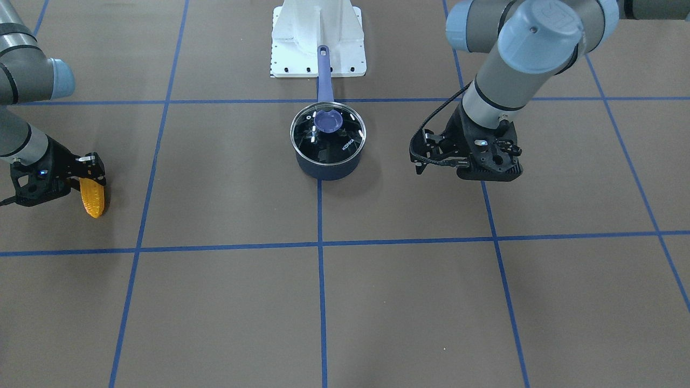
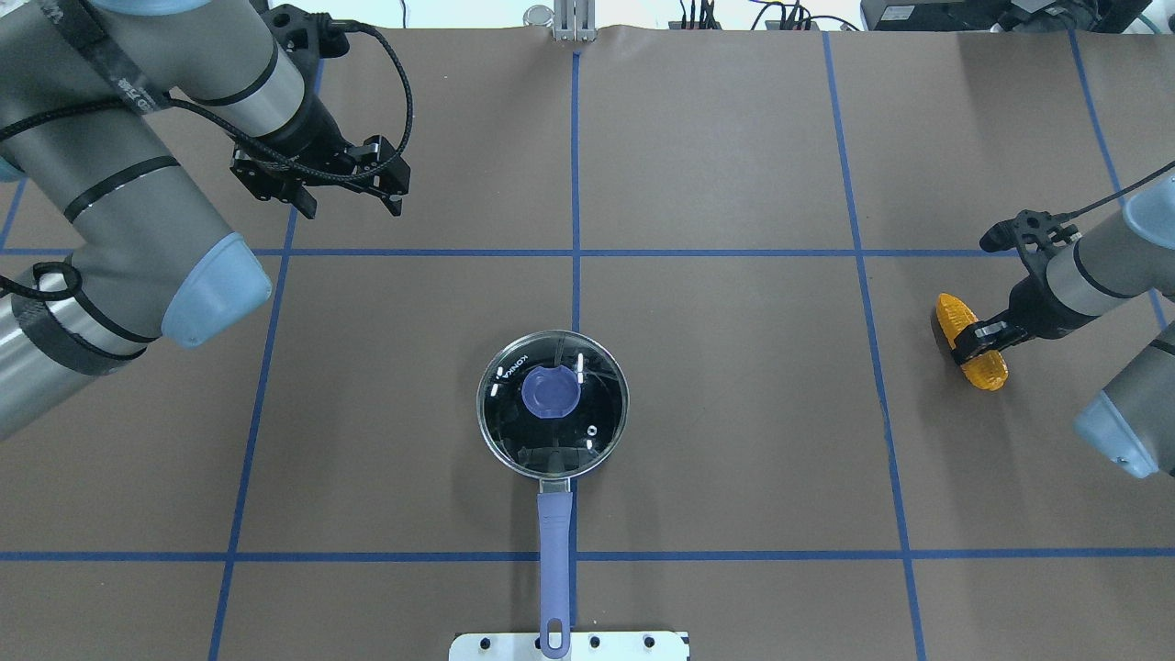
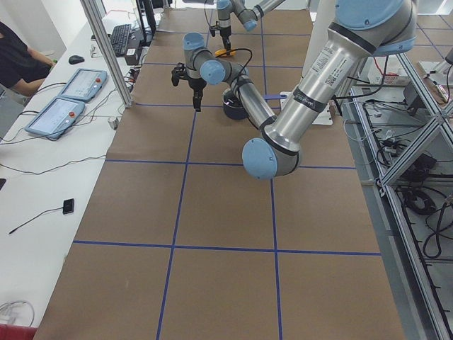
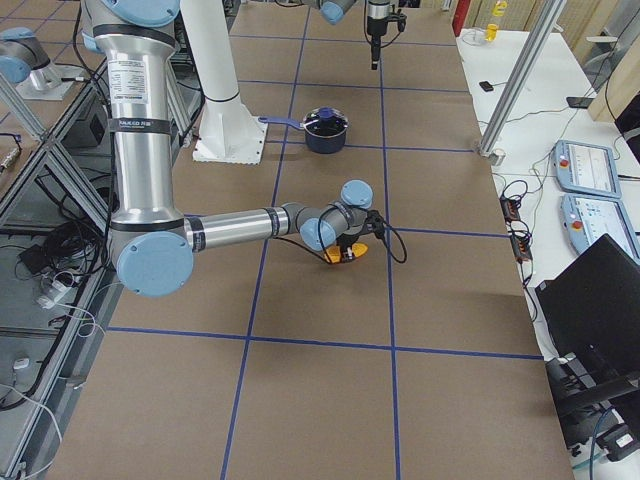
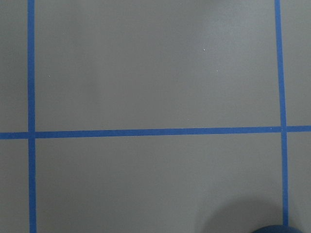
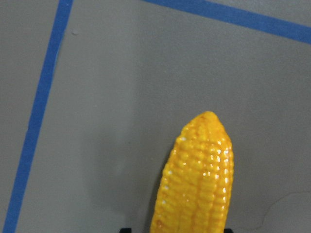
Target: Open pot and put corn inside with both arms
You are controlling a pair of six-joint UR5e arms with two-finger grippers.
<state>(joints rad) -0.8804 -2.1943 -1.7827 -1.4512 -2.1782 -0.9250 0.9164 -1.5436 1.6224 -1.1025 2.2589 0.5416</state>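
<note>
Take the overhead view as a clock face centred on the pot (image 1: 326, 166), with 6 o'clock toward the robot. Nearest, at 6 o'clock, the white base plate (image 2: 643, 644) lies under the end of the pot's long blue handle, which runs straight back from the pan. The pot stands upright at the centre, closed by its glass lid (image 2: 587, 431) with the blue knob (image 2: 551, 391) on top, so nothing has been opened yet. Well apart at about 3 o'clock, the corn (image 2: 953, 317) lies low at the table. The right gripper (image 2: 971, 338) reaches down over it with its fingers closing across the cob's middle, and the tapered tip juts out past them in the wrist view. Whether the cob has left the surface cannot be told. Farther off, at about 10 o'clock, the left gripper (image 2: 349, 207) hangs above bare table with its jaws seemingly apart and holding nothing. I judge the step in hand to be securing the corn. The next move falls to the left arm: travel toward 4 o'clock until it is over the knob, drop, pinch it and lift the lid clear, before the right arm carries the cob toward 9 o'clock and lets it go inside. The table (image 2: 734, 441) is covered in flat brown sheeting marked into large squares by blue tape. Along its 12 o'clock edge sit cables and a metal post (image 2: 569, 18). The side views show aluminium framing and a white bench (image 3: 42, 184) with control tablets.
</note>
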